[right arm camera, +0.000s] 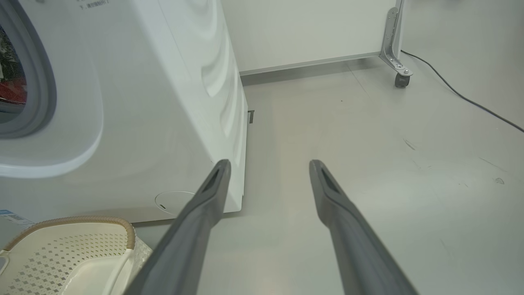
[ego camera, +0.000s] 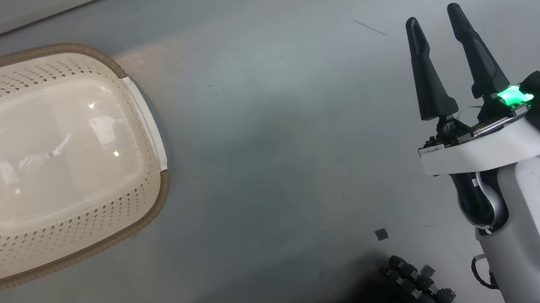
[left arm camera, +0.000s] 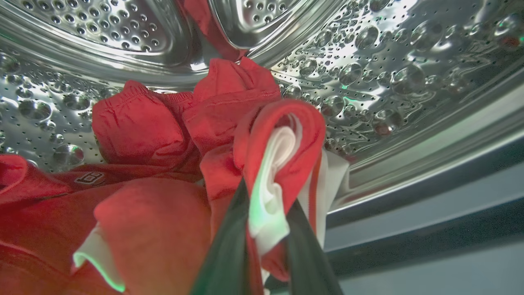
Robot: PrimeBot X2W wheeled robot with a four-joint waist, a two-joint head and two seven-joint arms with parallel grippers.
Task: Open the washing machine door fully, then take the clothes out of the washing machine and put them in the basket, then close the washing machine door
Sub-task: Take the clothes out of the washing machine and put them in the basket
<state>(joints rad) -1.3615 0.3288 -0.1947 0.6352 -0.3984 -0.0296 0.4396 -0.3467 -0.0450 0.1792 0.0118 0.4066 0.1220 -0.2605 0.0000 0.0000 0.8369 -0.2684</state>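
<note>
Inside the steel drum (left arm camera: 389, 73) lie the clothes (left arm camera: 143, 135), a bundle of red garments with white trim. My left gripper (left arm camera: 268, 196) is shut on a red and white fold of them, lifted a little above the rest of the bundle. The washing machine (right arm camera: 155, 102) stands white at the left of the right wrist view, a strip of its grey-rimmed opening (right arm camera: 41, 90) showing. Its door is out of view. The cream basket (ego camera: 154, 205) sits on the floor with nothing in it; its brown rim (right arm camera: 82, 223) lies just before the machine. My right gripper (ego camera: 433, 16) (right arm camera: 269, 164) hangs open over bare floor.
A white panel on a caster (right arm camera: 402, 80) stands behind the machine, with a black cable (right arm camera: 470, 102) trailing over the grey floor to the right. A small dark square (ego camera: 381, 234) lies on the floor near my base's black rollers (ego camera: 417, 287).
</note>
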